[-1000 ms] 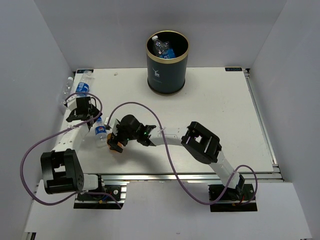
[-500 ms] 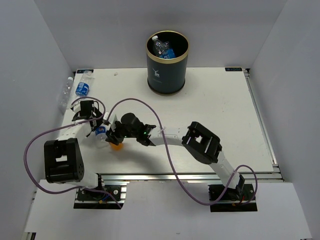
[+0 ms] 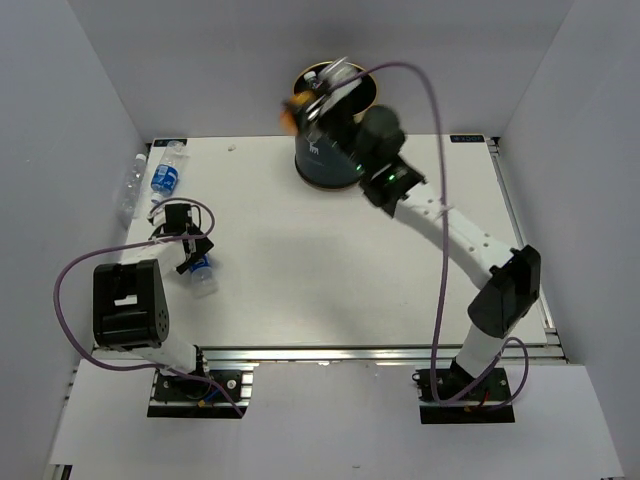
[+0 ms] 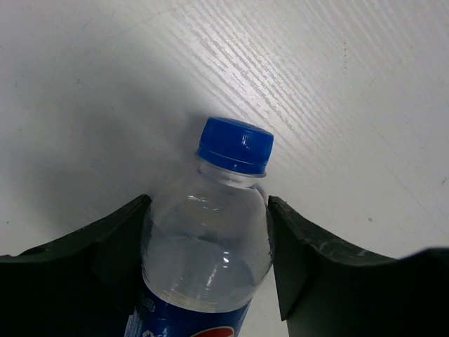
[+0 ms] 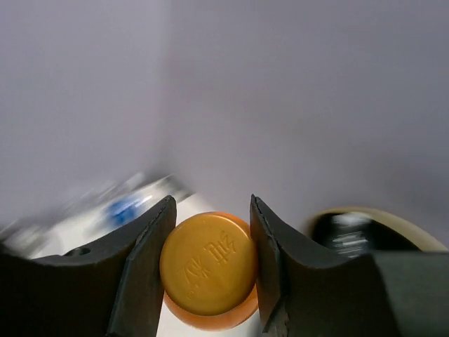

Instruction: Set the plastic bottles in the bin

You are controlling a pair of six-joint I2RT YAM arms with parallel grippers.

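Observation:
My right gripper (image 3: 306,104) is shut on the short orange bottle (image 3: 291,113), holding it in the air at the left rim of the navy bin (image 3: 325,160). In the right wrist view the orange cap (image 5: 208,263) sits squeezed between both fingers, with the bin's gold rim (image 5: 379,216) blurred at right. My left gripper (image 3: 190,252) is low on the table's left side. Its fingers press both sides of a clear blue-capped bottle (image 4: 210,246) that lies on the table (image 4: 337,84). The same bottle (image 3: 203,280) shows in the top view.
Two more clear bottles (image 3: 165,178) (image 3: 130,190) lie along the far-left edge by the wall. White walls close in the table on three sides. The right arm stretches diagonally over the table's right half toward the bin.
The right arm shut on the orange bottle at front left, then swung it up and back to the bin. The left gripper closed around the clear bottle.

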